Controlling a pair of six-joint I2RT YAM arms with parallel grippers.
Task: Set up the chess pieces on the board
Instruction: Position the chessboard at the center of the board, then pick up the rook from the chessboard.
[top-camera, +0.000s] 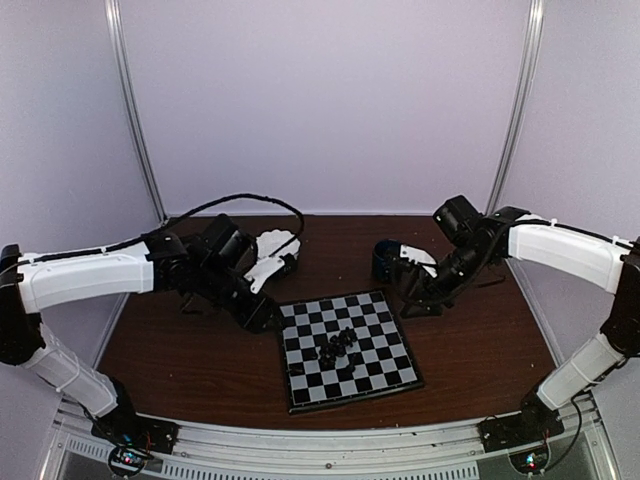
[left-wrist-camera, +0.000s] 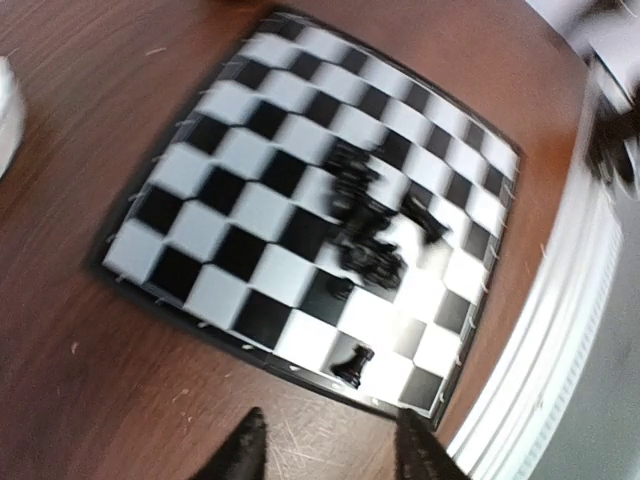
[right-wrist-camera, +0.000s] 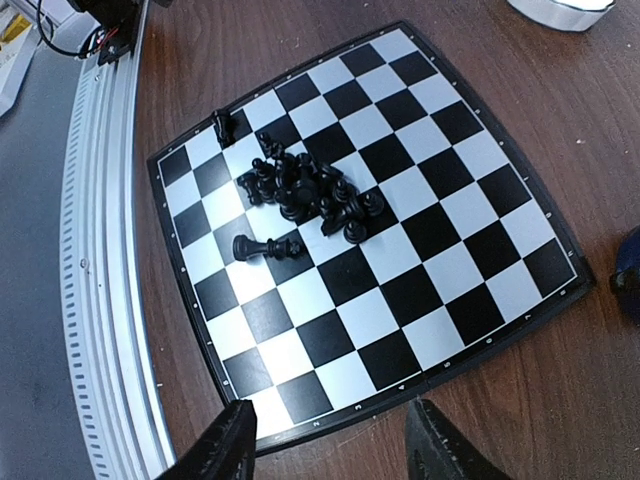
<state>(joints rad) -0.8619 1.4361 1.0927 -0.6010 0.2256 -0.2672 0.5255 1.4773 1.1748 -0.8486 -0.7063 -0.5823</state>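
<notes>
The checkered board lies on the brown table near the front. A cluster of small black chess pieces sits piled near its middle, several lying on their sides. In the right wrist view the pile shows, one piece lies apart, and one stands near the board's edge. The left wrist view is blurred and shows the pile and a lone upright piece. My left gripper is open and empty beside the board's left edge. My right gripper is open and empty beside the board's right edge.
A white scalloped bowl stands behind the board at the left. A dark blue mug stands behind it at the right, just behind my right gripper. The metal rail runs along the table's near edge.
</notes>
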